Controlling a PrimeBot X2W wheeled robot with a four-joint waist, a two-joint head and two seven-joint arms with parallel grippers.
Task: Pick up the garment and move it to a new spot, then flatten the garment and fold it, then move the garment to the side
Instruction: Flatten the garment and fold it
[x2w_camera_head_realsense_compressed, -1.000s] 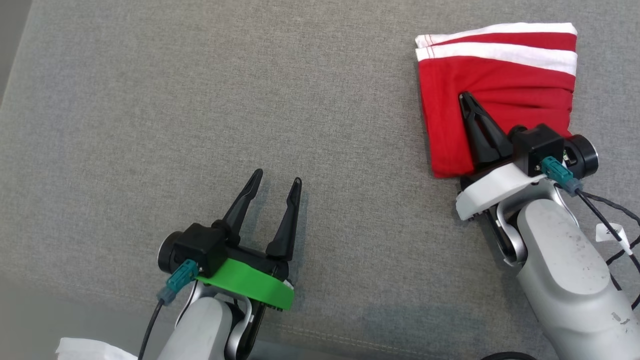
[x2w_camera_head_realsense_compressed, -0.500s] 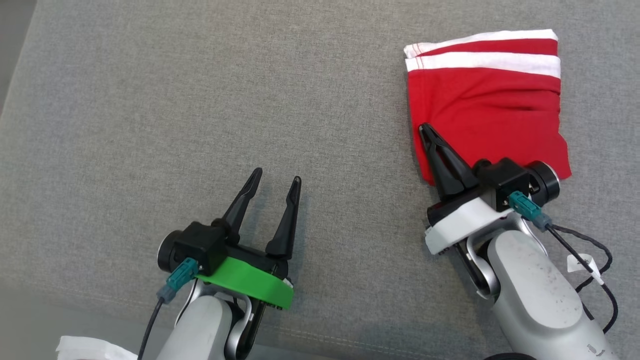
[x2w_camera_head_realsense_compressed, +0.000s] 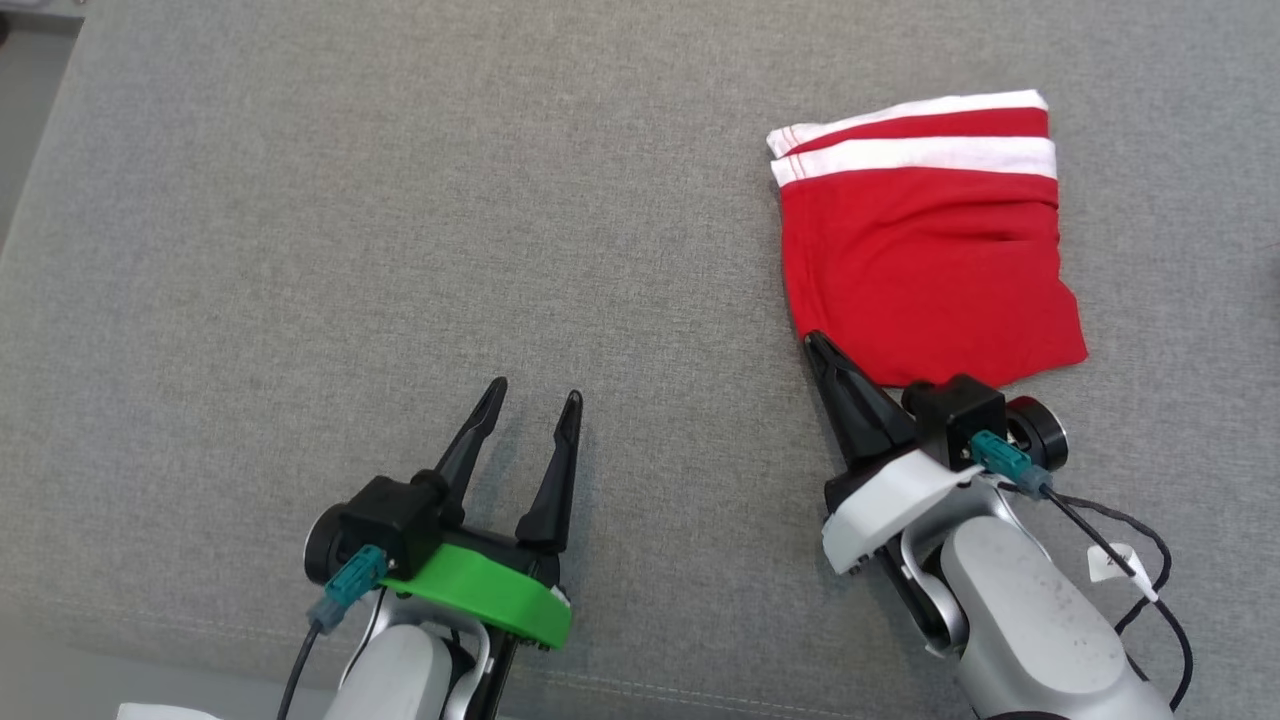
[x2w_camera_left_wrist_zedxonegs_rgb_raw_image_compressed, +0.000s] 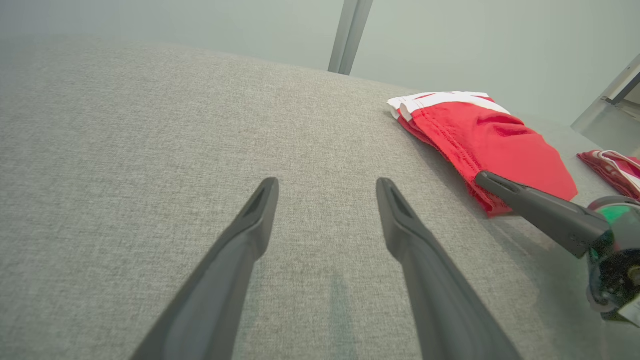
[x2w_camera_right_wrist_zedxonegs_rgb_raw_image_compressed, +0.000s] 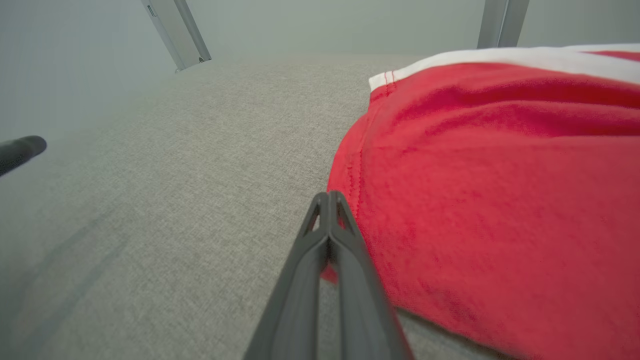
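Folded garment (x2w_camera_head_realsense_compressed: 925, 270) lies at your right on the grey fabric (x2w_camera_head_realsense_compressed: 300, 250), your right gripper (x2w_camera_head_realsense_compressed: 812, 342) closed on nothing beside its near corner, left gripper (x2w_camera_head_realsense_compressed: 535, 395) spread wide, well apart; the moving-aside step seems nearly finished, so next likely just draw both arms clear.

Even, diffuse lighting; a faint shadow is cast beside the garment (x2w_camera_left_wrist_zedxonegs_rgb_raw_image_compressed: 500, 145); the background beyond it is blurred.

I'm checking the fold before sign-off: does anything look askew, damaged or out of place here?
In the head view the folded garment lies skewed: its bottom edge slants, the lower right corner juts out, and a wrinkle crosses the red. The right gripper, jaws shut, is at its lower left corner. Nothing looks torn or spilled.
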